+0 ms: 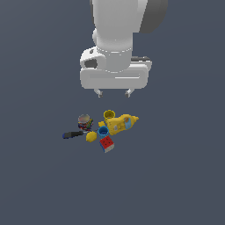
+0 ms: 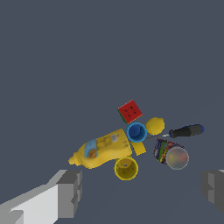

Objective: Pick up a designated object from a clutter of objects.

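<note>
The small bright blue cup (image 1: 103, 131) (image 2: 136, 132) stands upright in the middle of the clutter. It touches the lying yellow mustard bottle (image 1: 120, 123) (image 2: 102, 149) and sits beside the red cube (image 1: 107, 144) (image 2: 130, 111). A yellow cup (image 1: 109, 114) (image 2: 126, 168), a patterned can (image 1: 85, 121) (image 2: 171, 155), a dark screwdriver (image 1: 73, 134) (image 2: 186, 130) and a small yellow piece (image 1: 91, 136) (image 2: 155, 126) surround it. My gripper (image 1: 114, 92) (image 2: 142, 192) hangs open well above the pile, holding nothing.
Dark grey floor (image 1: 39, 176) stretches all round the pile. A small flat yellow piece (image 2: 138, 148) lies between the blue cup and the yellow cup.
</note>
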{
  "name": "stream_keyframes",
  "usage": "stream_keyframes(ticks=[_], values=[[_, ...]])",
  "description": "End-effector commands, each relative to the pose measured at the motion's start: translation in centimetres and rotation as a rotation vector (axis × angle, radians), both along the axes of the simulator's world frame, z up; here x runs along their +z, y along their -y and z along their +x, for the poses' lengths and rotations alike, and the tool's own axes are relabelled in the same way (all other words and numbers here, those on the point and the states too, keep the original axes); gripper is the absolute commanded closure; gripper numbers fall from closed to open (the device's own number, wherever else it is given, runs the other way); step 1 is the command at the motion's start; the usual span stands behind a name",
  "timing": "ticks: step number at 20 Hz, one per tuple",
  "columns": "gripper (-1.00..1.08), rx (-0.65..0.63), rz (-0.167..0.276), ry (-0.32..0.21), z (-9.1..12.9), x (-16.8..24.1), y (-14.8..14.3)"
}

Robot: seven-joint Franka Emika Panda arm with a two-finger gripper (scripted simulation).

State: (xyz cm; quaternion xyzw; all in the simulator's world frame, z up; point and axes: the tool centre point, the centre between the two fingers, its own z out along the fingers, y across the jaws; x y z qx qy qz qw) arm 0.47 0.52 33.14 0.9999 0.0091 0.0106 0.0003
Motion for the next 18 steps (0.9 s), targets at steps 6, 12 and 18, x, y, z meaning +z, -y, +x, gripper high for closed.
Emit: stream_keyframes(ticks=[6,12,18], values=[[-0.92,0.028,-0.015,-0.009,-0.1,-0.3,0.0],[-0.92,0.058,-0.03,-0.019,-0.2,-0.8,0.0],[-0.92,0.056,-0.029,-0.018,-0.1,-1.1,0.1]])
